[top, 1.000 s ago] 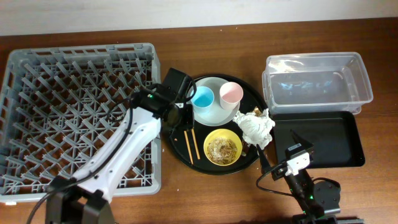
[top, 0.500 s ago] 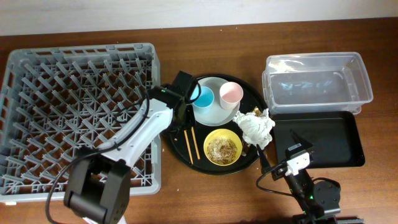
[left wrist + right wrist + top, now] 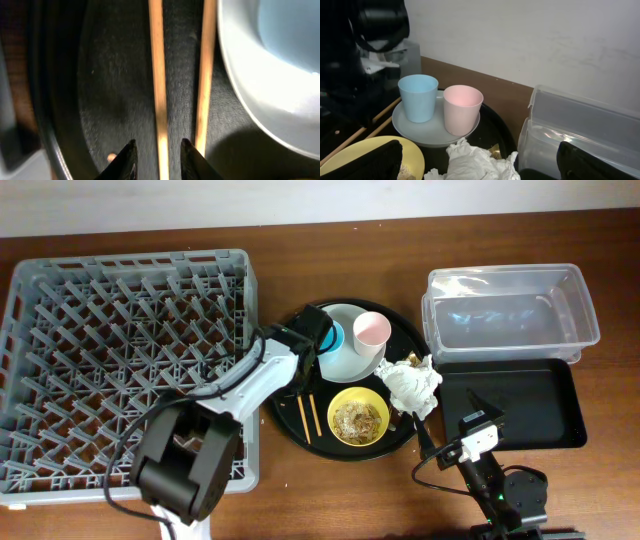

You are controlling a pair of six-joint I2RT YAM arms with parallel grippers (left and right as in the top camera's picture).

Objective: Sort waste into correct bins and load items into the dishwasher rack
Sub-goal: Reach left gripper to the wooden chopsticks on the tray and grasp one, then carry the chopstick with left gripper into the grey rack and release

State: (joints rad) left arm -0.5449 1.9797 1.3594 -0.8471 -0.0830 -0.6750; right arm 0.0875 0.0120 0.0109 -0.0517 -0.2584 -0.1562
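Note:
Two thin wooden chopsticks [image 3: 307,412] lie side by side on the round black tray, left of the yellow bowl [image 3: 358,417] of brownish scraps. My left gripper [image 3: 158,162] is low over them, its narrow-set jaws straddling the left chopstick [image 3: 159,75] with a small gap on each side, open. The grey-white plate [image 3: 352,363] carries the blue cup [image 3: 418,97] and pink cup [image 3: 371,330]. A crumpled white tissue [image 3: 412,383] lies at the tray's right. My right gripper [image 3: 480,165] stands wide open and empty just short of the tissue.
The big grey dishwasher rack [image 3: 120,360] fills the left of the table. At the right stand the clear tub [image 3: 510,315] and, nearer, the shallow black tray [image 3: 520,405]. The round black tray [image 3: 402,332] sits between them.
My left arm has swung right from the rack's edge onto the round tray and come down over the chopsticks, its jaws narrowing. The right arm has not moved.

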